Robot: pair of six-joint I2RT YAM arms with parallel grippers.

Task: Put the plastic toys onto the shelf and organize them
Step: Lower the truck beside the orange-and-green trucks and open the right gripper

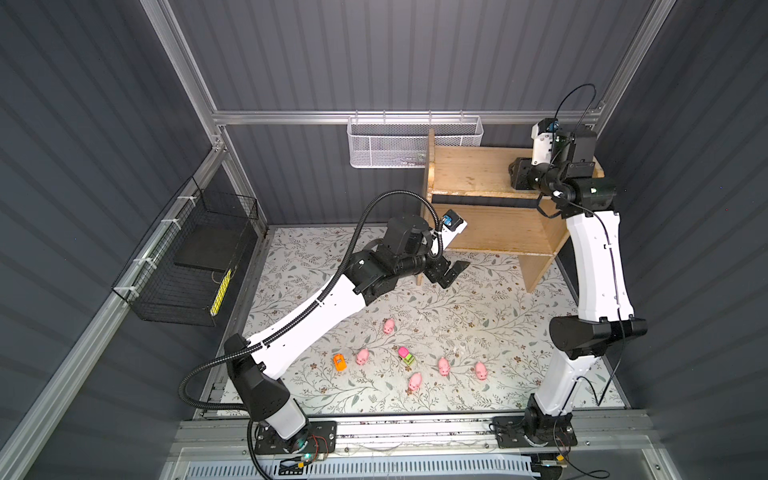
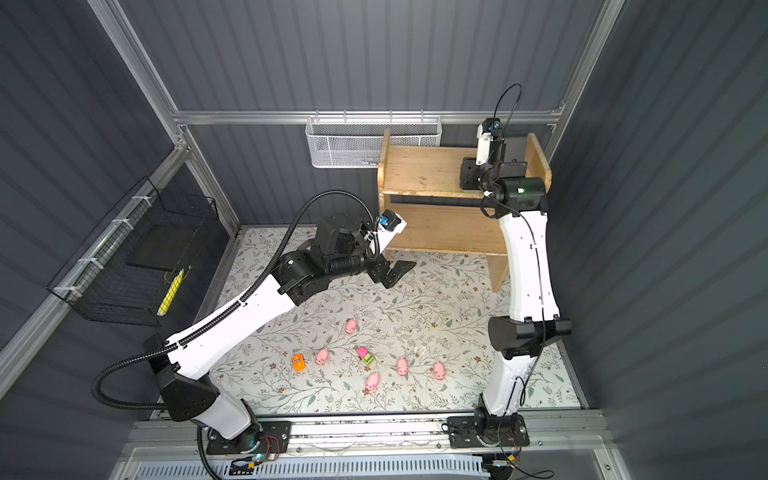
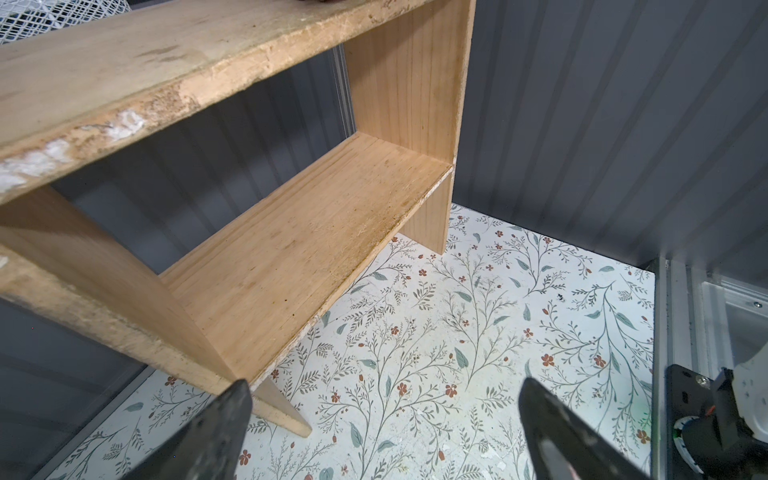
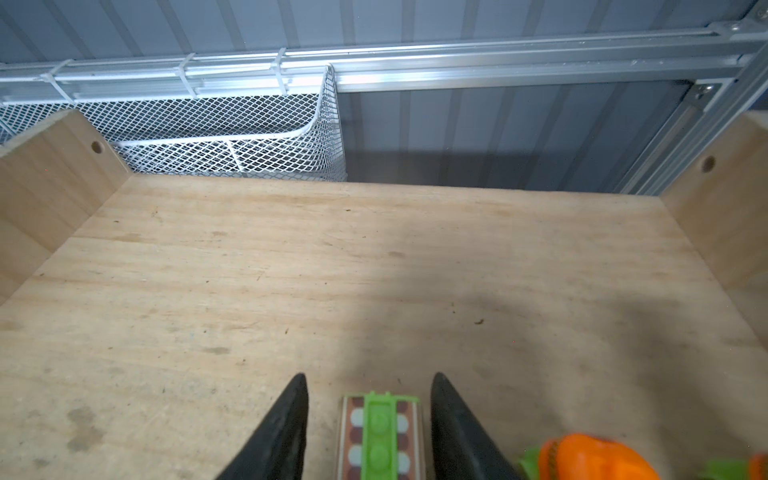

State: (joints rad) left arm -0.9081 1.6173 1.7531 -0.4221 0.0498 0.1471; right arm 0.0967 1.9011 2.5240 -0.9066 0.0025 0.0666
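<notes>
Wooden shelf (image 4: 374, 270): right gripper (image 4: 369, 384), half open around green vehicle (image 4: 379, 436), may snag it on withdrawal; left gripper (image 3: 384, 388) wide, empty

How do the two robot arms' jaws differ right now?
The left gripper is held high before the shelf; the right gripper reaches over its top tier. Left jaws stand wide and empty; right jaws are narrower, flanking a green toy vehicle without touching it. Both are black, two-fingered and open.
</notes>
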